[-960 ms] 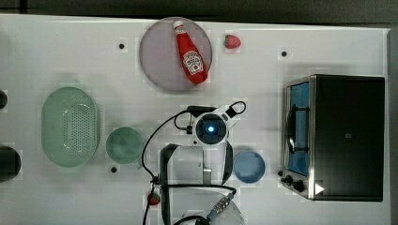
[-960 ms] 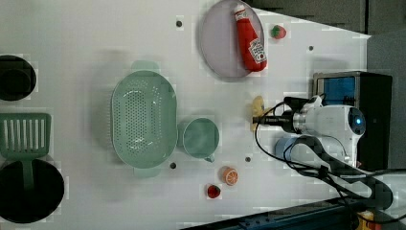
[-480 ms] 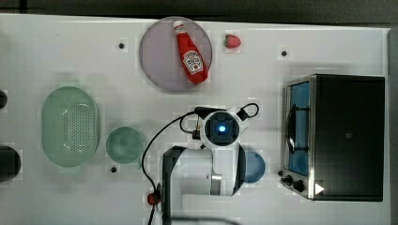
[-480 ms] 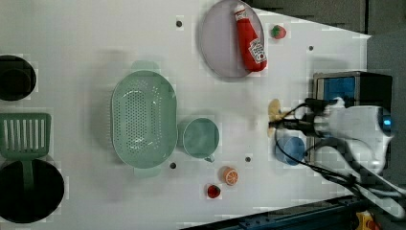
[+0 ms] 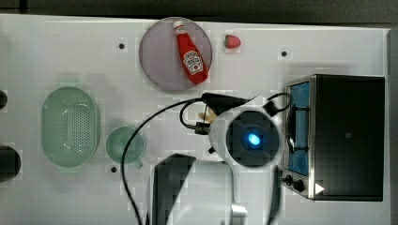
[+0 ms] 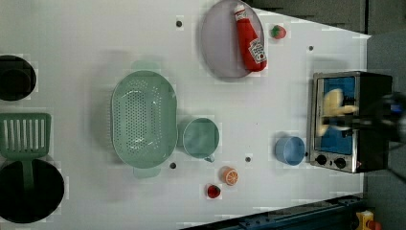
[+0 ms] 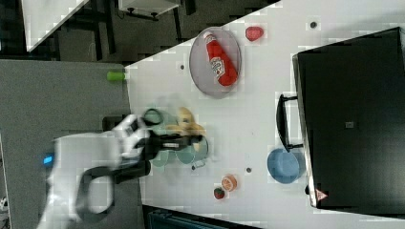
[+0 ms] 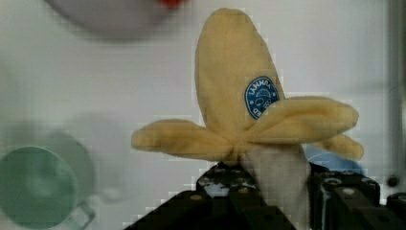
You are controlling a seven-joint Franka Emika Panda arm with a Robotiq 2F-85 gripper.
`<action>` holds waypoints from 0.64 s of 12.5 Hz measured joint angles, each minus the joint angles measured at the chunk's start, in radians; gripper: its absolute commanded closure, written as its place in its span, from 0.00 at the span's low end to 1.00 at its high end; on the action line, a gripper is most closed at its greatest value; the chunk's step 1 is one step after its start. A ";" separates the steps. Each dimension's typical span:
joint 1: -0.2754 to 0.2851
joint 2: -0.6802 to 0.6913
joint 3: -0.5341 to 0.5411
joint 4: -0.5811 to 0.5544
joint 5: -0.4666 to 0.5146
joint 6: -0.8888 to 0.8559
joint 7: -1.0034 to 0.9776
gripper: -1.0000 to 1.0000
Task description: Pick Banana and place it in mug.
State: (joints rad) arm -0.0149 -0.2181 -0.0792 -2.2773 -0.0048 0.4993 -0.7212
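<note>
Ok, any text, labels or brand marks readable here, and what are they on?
Banana: round blue sticker, white lettering too blurred to read.
Ketchup bottle: white label, print too small to read.
Toaster oven: small white triangle mark at a front corner, no words.
Nothing else legible.

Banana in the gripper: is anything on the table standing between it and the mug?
Nothing visible does. The gripper holds the banana lifted above the table. In the top view, bare table lies between it and the mug at the top view's left; the colander sits beyond the mug.
</note>
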 measured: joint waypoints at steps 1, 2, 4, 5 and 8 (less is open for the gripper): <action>-0.006 -0.046 0.005 0.045 -0.002 -0.085 0.000 0.69; -0.003 -0.081 0.004 0.086 -0.007 -0.162 0.002 0.69; -0.007 -0.095 0.010 0.178 -0.018 -0.253 0.021 0.69; -0.008 -0.090 0.027 0.217 -0.015 -0.286 0.049 0.69; 0.010 -0.065 0.113 0.234 0.023 -0.322 0.158 0.69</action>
State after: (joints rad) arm -0.0049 -0.2832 0.0342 -2.0430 0.0184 0.1774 -0.5630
